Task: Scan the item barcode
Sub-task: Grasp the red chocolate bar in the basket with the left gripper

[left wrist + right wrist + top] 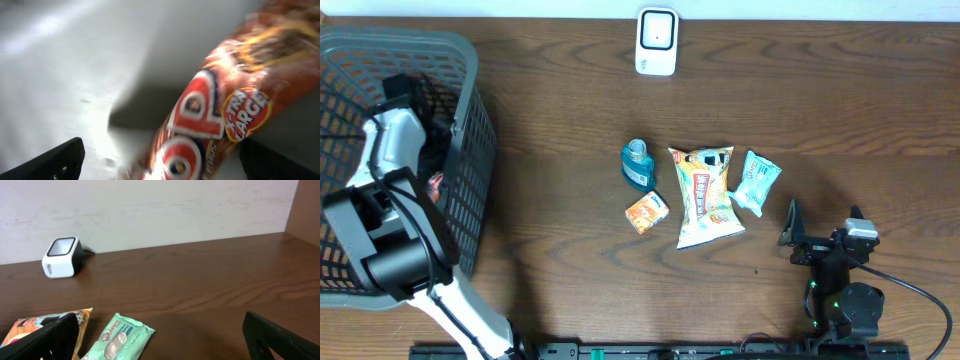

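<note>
Snack bag [215, 110] in basket [478, 150] clear only from left wrist, left fingers [55, 162] and right fingers [280, 337] wide, empty

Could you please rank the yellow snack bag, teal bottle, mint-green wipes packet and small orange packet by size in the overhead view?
1. yellow snack bag
2. mint-green wipes packet and teal bottle: too alike to rank
3. small orange packet

Bag [220, 100] seemingly close before left jaws

Orange bag [235, 95] reads "X-TRA LARGE" on a yellow badge
</note>
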Controlling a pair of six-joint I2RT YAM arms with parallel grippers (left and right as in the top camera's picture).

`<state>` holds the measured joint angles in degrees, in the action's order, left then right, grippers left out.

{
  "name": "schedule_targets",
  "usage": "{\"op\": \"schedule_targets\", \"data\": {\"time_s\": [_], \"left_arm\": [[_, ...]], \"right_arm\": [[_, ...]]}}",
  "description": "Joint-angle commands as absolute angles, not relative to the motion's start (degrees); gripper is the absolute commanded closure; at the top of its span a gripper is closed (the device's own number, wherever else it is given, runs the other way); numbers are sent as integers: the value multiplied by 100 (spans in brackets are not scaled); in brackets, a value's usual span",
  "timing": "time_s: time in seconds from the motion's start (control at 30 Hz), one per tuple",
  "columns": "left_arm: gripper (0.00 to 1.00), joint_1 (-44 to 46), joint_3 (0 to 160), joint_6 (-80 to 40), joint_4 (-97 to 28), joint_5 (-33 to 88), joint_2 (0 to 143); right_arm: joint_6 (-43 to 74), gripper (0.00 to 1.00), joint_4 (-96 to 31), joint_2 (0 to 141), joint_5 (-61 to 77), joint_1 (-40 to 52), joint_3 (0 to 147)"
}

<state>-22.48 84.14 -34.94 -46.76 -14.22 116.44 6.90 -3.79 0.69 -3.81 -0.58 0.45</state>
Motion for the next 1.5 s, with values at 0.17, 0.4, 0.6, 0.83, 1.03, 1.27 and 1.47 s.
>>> {"op": "schedule_targets", "data": {"time_s": [0.17,0.4,0.6,0.83,1.03,1.27,1.47], "left_arm": [[2,-2672,8230,-3470,-4727,-1710,11909],[2,-2670,8230,-1876,-3828,-598,11911],[2,-2672,8219,-1323,-3531,-602,11911],[25,-2672,8197,-1262,-3708,-666,11911],[57,-2672,8149,-1664,-4344,-666,11911],[76,-2672,8117,-1968,-5035,-668,11911],[26,-2672,8119,-2130,-5133,-709,11712]], "right_arm": [[615,1,-390,38,-395,10,32],[615,1,-390,38,-395,10,32],[615,1,-390,38,-395,10,32],[615,1,-390,38,-395,10,32],[613,1,-390,38,-395,10,32],[615,1,-390,38,-395,10,32],[615,1,-390,38,-395,10,32]]}}
